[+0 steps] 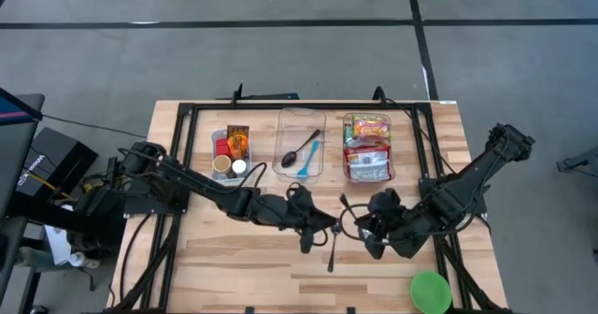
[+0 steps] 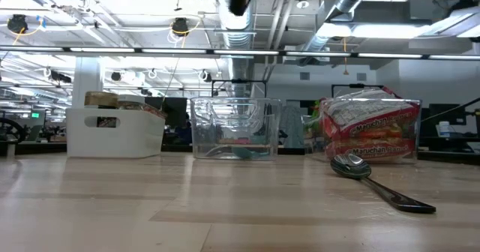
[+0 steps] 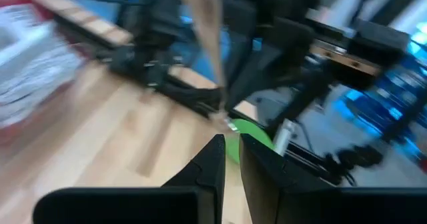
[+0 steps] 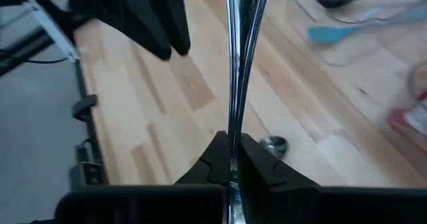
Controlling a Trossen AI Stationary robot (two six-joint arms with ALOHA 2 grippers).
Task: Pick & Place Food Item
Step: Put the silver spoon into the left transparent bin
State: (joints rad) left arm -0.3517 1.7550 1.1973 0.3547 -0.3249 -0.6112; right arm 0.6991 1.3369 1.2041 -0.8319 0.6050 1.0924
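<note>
**Right gripper** [image 1: 372, 230]: positioned over the front centre of the wooden table [image 1: 234, 267]. In the right wrist view its fingers [image 4: 212, 159] are pressed together on a thin metal utensil handle [image 4: 231, 64], which runs straight out past the fingertips. The far end of this handle cannot be identified.

**Left gripper** [image 1: 316, 232]: positioned just beside the right gripper, on its inner side and facing it. In the left wrist view its fingers [image 3: 212, 159] stand narrow, nearly together, and nothing shows between them.

**Loose spoon** [image 1: 332, 250]: lies flat on the table below the gap between the two grippers. Its bowl is towards the bins and its handle points to the front edge. The low view shows it [image 2: 375, 181] resting on the wood, with neither gripper touching it.

**Food packets** [image 1: 367, 149]: the task's item. They sit in the clear bin beyond the right gripper, at the back of the table and well apart from both grippers. The packets are red, green and white.

**Other items:**
- Middle clear bin [image 1: 283, 141], beyond the left gripper: holds a black spoon [image 1: 299, 150] and a blue spoon [image 1: 308, 160].
- White bin [image 1: 217, 136], further to the left gripper's outer side: holds jars and a packet.
- Green bowl [image 1: 431, 292]: stands at the front corner, on the right gripper's outer side, near the table edge.
</note>
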